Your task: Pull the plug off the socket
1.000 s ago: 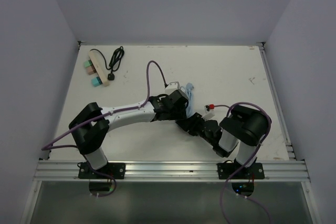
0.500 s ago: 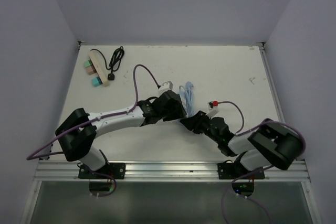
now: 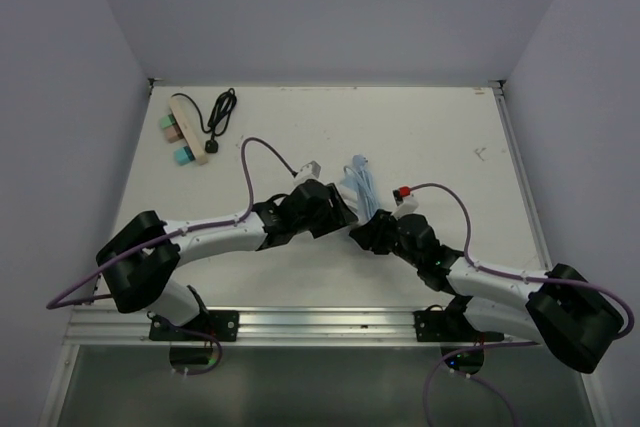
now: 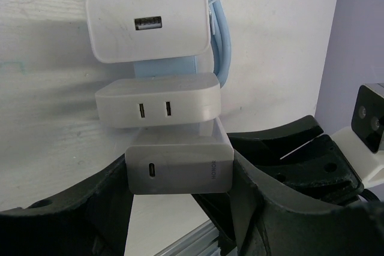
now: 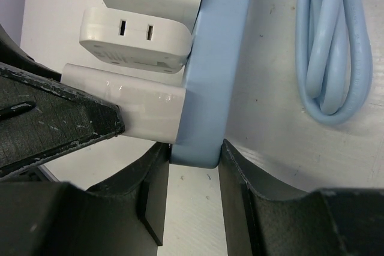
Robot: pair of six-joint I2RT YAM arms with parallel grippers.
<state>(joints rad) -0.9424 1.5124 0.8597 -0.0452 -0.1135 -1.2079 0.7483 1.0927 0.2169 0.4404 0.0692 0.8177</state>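
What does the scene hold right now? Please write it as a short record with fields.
socket: blue power strip, three white chargers plugged in
target plug: nearest charger, seated in the strip
left gripper: shut on nearest charger
right gripper: shut on the blue power strip end
other chargers: two-port charger, one-port charger
cable: blue cable, coiled beside the strip
far corner: beige power strip

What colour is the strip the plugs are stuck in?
Light blue. The strip shows best in the right wrist view.
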